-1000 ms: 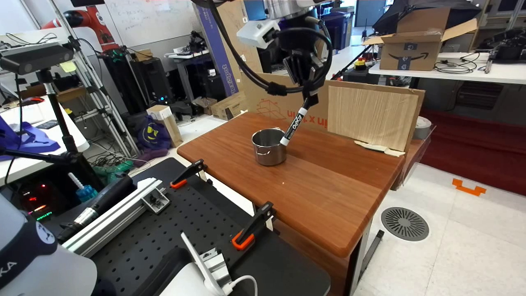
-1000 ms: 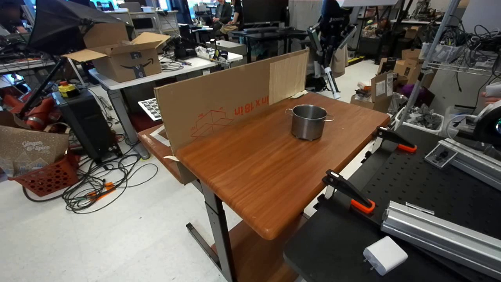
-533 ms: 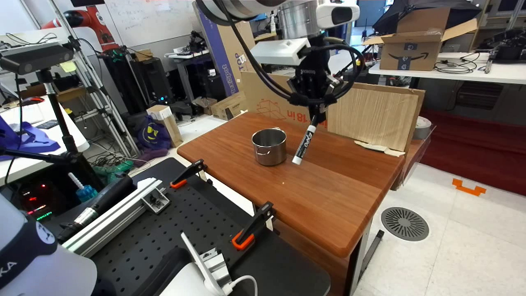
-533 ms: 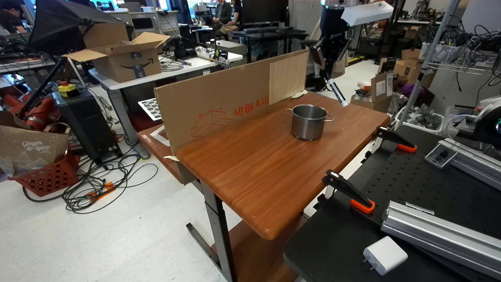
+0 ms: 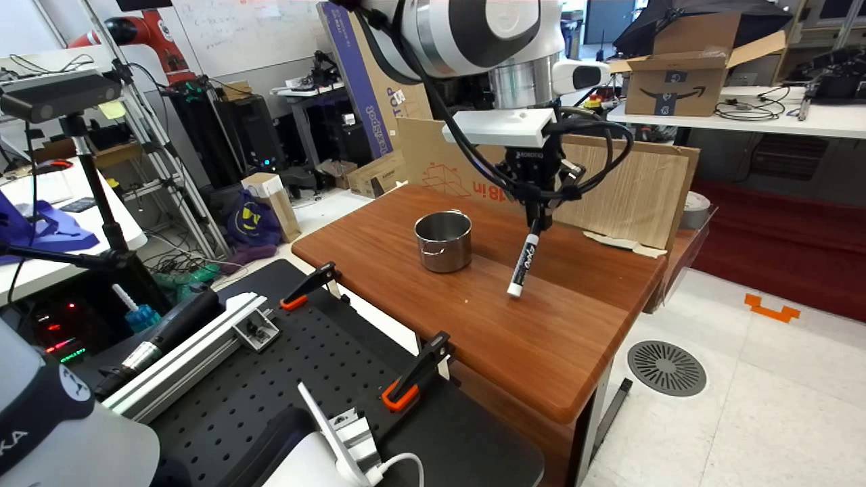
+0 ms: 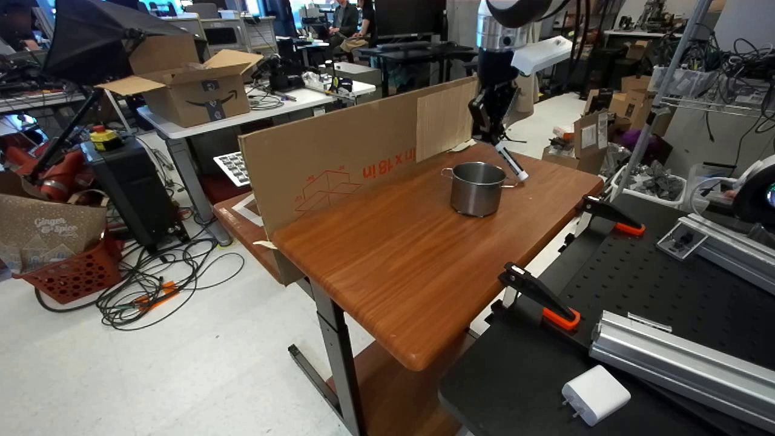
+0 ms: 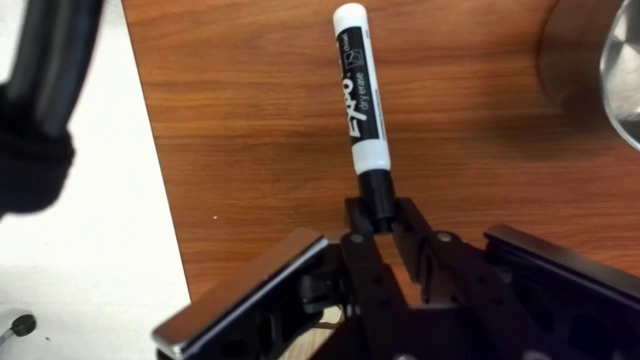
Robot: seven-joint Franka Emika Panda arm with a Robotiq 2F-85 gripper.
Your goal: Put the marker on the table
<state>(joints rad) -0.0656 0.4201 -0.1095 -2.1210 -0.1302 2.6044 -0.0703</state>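
In an exterior view I saw the round shiny metal pot (image 5: 443, 242), then, rightward, the slim black-and-white marker (image 5: 524, 263) slanting, one end pinched by my black metal gripper (image 5: 539, 219), over the reddish-brown wooden table (image 5: 568, 331). Tip contact was unclear; tilting flatter before release seemed best.

White arm (image 5: 504, 19) bent, gripper (image 7: 381, 215) pointing down, fingers (image 7: 411, 221) pinched
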